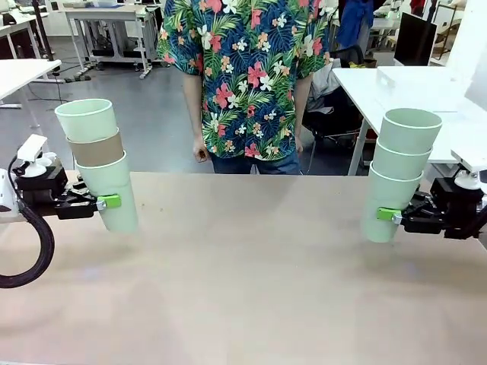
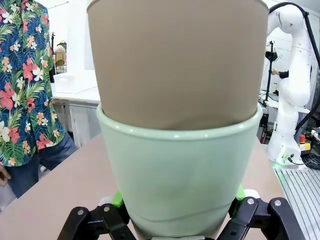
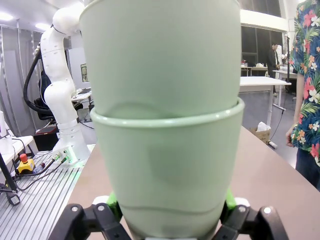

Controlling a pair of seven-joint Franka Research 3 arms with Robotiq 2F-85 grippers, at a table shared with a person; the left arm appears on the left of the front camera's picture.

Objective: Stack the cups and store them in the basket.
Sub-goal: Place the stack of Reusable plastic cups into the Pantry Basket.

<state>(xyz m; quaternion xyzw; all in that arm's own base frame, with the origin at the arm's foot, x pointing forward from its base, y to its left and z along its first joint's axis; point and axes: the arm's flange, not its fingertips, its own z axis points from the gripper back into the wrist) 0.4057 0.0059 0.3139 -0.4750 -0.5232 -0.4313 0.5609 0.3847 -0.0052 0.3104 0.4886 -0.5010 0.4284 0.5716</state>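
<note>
Left tool (image 1: 107, 201) at middle left of the front view, clamped on the bottom mint cup of the left stack (image 1: 97, 160): mint cup, brown cup (image 1: 95, 149) nested in it, mint cup on top, stack top leaning toward picture left. Right tool (image 1: 389, 215) at middle right, clamped on the lowest cup of the right stack (image 1: 401, 171), three mint cups, top leaning right. Both stacks over the counter (image 1: 243, 289), contact with it unclear. A person (image 1: 247, 76) stands at the far edge, top centre
</note>
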